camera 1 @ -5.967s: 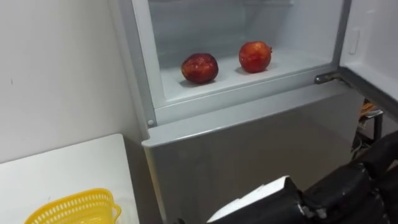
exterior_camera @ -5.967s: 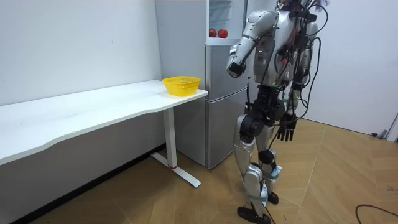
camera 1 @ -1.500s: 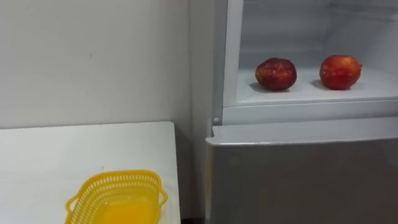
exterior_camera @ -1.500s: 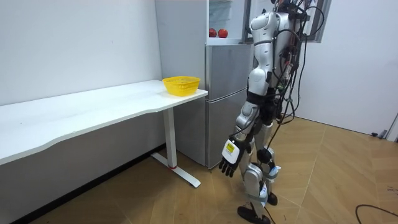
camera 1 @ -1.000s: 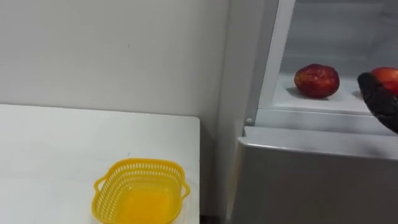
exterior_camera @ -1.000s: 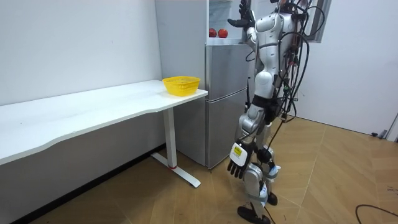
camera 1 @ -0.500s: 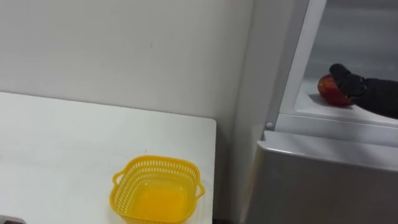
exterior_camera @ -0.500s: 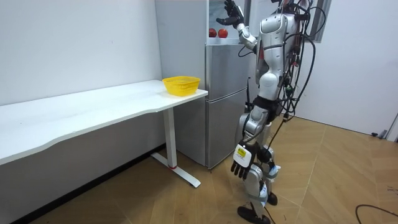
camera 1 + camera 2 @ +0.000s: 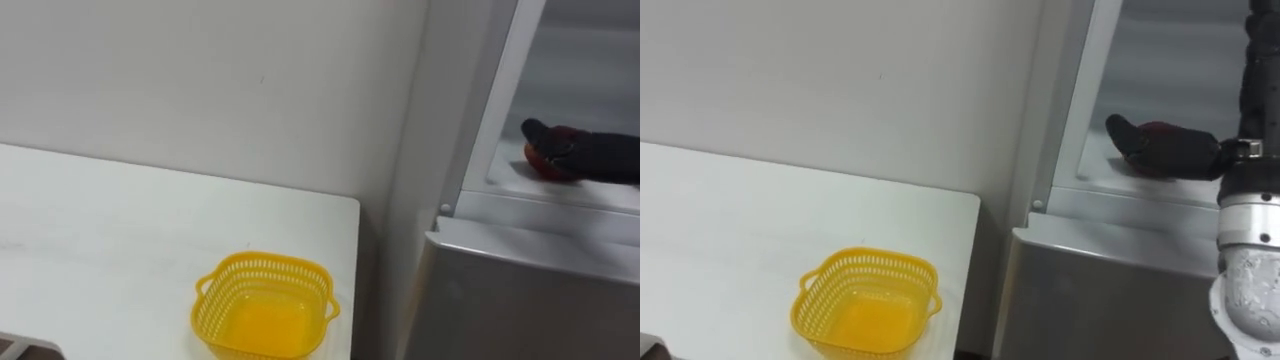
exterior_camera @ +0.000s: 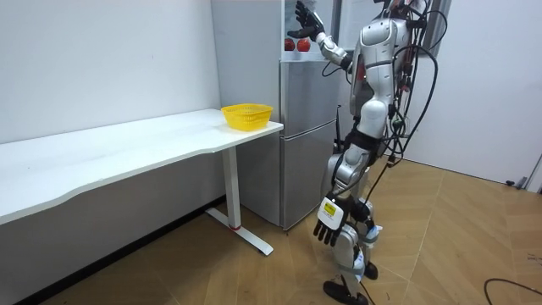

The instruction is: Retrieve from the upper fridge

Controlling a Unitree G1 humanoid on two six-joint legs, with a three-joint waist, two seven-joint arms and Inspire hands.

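Left eye view puts the red fruit (image 9: 545, 166) at about 3 o'clock, on the shelf of the open upper fridge compartment (image 9: 590, 70). It is mostly hidden behind the right hand (image 9: 585, 156), which comes in from the right with its dark fingers laid across the fruit's near side. The room view shows those fingers spread, so I judge the hand apart and not yet wrapped round anything. A second red fruit (image 10: 301, 43) sits just beside the first on the same shelf. The arm is raised high because the shelf is at the robot's chest level. Near 6 o'clock a yellow basket (image 9: 265, 308) waits on the white table (image 9: 90, 230), at the corner nearest the fridge, probably to receive the fruit. The left hand (image 10: 328, 222) hangs relaxed by the thigh, unneeded for this reach.
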